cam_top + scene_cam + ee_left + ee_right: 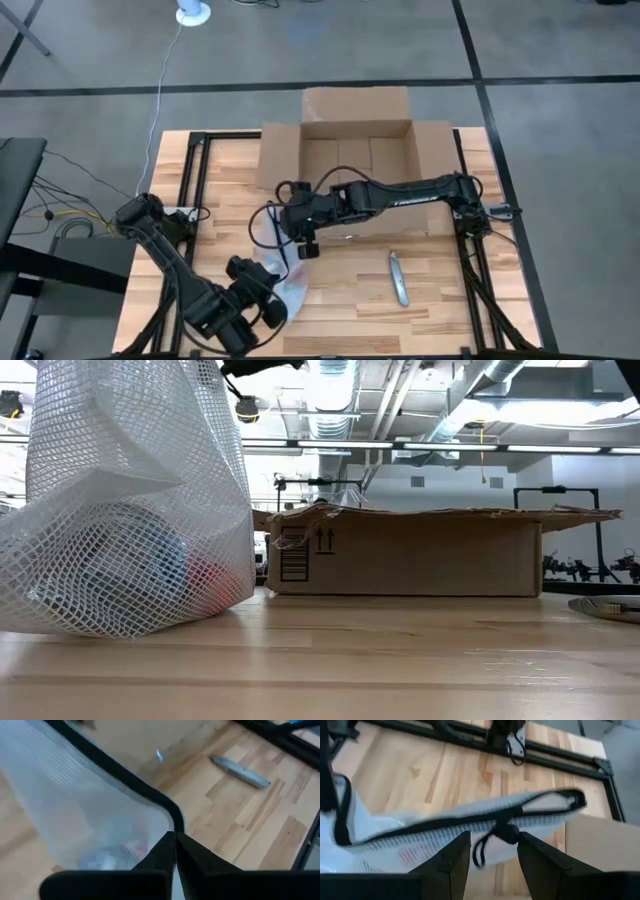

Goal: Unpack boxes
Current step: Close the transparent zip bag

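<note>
Light wood plank tabletop (350, 300) filling the lower middle of the high view, edged with black rails. Resting on it: open brown cardboard box (355, 160) at upper centre, clear mesh zip bag (280, 275) at lower left of centre, grey utility knife (399, 278) at lower right.

The left arm rises from its base at the table's left edge and bends toward the near edge, ending in the left gripper (268, 296) near the front left of the table. In its wrist view the two dark fingers (159, 854) are pressed together, pinching a thin edge between them. The right arm stretches from its base on the right side leftward across the middle of the table, wrist bent downward. The right gripper (490, 852) hangs with its fingers (451, 862) spread apart.
</note>
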You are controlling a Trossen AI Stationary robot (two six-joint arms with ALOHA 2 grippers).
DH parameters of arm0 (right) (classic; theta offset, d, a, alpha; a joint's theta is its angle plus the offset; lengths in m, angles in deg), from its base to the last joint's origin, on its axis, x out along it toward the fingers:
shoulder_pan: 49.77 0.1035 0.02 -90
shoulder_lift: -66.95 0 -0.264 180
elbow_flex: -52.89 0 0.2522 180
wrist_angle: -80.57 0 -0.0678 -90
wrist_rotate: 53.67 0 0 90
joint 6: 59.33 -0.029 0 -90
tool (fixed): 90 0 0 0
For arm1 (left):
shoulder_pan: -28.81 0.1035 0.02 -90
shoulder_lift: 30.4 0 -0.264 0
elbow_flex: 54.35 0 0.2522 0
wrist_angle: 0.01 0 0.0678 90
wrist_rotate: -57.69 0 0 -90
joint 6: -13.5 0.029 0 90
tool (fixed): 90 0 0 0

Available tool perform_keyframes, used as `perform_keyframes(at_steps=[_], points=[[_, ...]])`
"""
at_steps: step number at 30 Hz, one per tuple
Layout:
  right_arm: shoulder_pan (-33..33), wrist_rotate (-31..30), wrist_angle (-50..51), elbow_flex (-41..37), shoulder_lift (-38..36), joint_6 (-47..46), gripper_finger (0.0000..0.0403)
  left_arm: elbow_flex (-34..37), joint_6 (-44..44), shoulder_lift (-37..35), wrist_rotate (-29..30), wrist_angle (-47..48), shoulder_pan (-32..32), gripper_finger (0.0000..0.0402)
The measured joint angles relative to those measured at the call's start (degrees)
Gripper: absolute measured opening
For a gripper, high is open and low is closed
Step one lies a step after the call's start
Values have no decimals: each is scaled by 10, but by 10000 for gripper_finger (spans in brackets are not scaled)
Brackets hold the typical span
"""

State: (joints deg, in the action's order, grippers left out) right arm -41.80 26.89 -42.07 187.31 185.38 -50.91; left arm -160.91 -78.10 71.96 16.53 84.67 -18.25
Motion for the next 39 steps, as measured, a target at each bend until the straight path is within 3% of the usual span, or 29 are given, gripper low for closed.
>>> perform_keyframes(at_steps=[7, 13, 18, 24, 33, 36, 39], points=[[-8, 0, 8, 0, 4, 15, 148, 3, 43, 0, -51, -25, 22, 11], [-10, 2, 18, 0, 8, 17, 148, 3, 42, 0, -85, -37, 39, 86], [-9, 2, 26, 0, 10, 29, 148, 3, 113, -9, -93, -88, 41, 156], [-9, 2, 27, 0, 10, 37, 148, 3, 130, -12, -117, -57, 41, 188], [-9, 3, 27, 0, 10, 37, 148, 3, 181, 28, -156, -43, 72, 175], [-9, 3, 27, 0, 10, 37, 148, 4, 174, 31, -158, -30, 75, 122], [-9, 3, 25, 0, 10, 34, 148, 3, 165, 34, -142, -25, 73, 29]])
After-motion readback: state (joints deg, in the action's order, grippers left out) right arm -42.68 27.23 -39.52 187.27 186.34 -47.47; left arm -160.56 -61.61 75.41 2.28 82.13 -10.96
